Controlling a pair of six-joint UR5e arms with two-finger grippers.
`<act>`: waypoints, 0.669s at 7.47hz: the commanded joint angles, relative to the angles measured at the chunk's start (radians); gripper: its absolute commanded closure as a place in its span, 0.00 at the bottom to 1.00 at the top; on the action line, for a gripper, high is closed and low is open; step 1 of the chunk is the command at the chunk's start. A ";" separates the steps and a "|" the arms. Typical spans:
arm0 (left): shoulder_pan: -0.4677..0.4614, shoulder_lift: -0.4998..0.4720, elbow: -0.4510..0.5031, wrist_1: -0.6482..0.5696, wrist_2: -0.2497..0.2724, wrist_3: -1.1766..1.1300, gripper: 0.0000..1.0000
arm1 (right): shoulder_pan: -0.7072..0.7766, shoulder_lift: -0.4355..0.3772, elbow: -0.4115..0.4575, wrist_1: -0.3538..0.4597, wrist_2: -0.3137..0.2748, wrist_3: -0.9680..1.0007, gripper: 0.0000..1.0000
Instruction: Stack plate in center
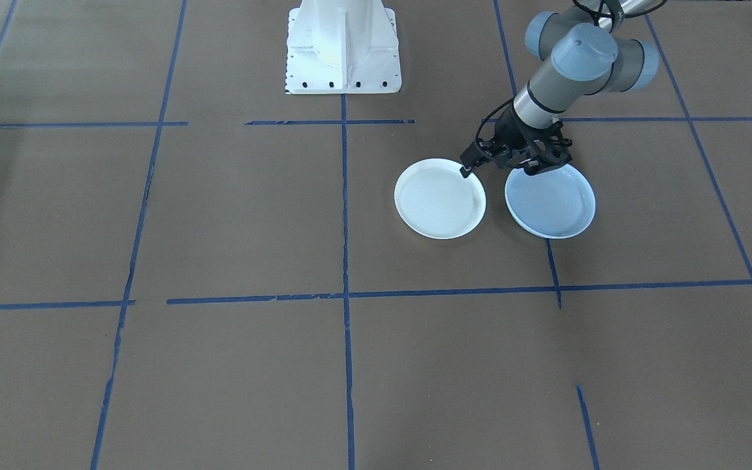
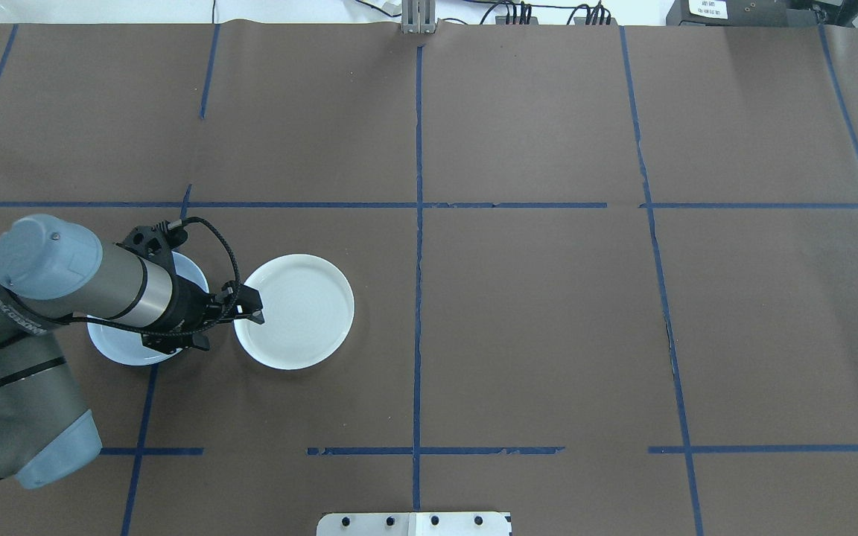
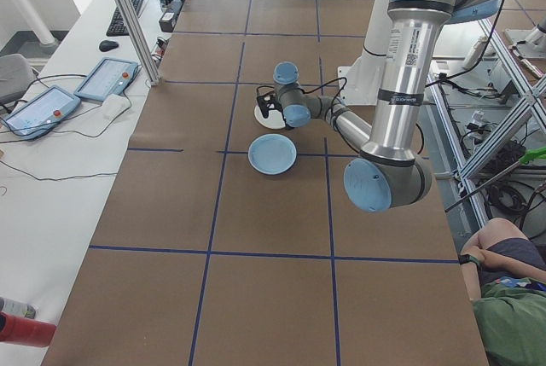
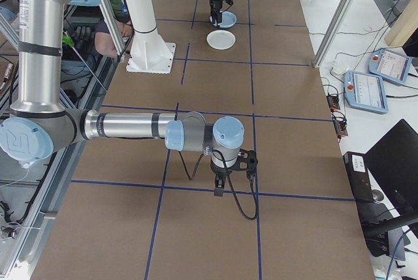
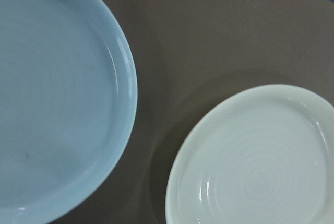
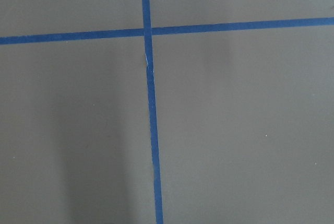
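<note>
Standing by the bench (image 2: 548, 298), I make this out as the pick-up step. The left hand (image 2: 252, 307) sits low at the near rim of the ridged, greenish-white plate (image 2: 302, 313), on the side facing the pale blue plate (image 1: 552, 202). The two plates lie side by side, close but apart, with bare brown surface between them in the left wrist view.

To do it well, I'd want one finger inside the shallow wall and one outside, biting squarely on the rim. A thin, smooth lip like that could slip or tip if caught only at the very edge. Then lift enough to clear the blue plate's rim, carry it the short way across and set it down level and centred, so it nests rather than perching on an edge (the plates look the same size, so there is little slack).

Whether the left hand's fingers are apart or already pinching the rim I cannot tell. From overhead and from the front they read as one dark shape, and the wrist camera shows none of them. The arm covers much of the blue plate from overhead.

The right hand (image 4: 220, 185) hangs over bare bench far from both plates. It shows only in the side view, so I cannot tell its state either.
</note>
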 commanded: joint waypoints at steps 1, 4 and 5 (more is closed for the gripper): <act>0.043 -0.012 0.028 -0.002 0.015 -0.030 0.11 | 0.000 0.000 0.000 0.000 0.000 0.000 0.00; 0.043 -0.022 0.037 -0.004 0.007 -0.024 0.53 | 0.000 0.000 0.000 0.000 0.000 0.000 0.00; 0.043 -0.027 0.042 -0.004 0.005 -0.024 0.59 | 0.000 0.000 0.000 0.000 0.000 0.000 0.00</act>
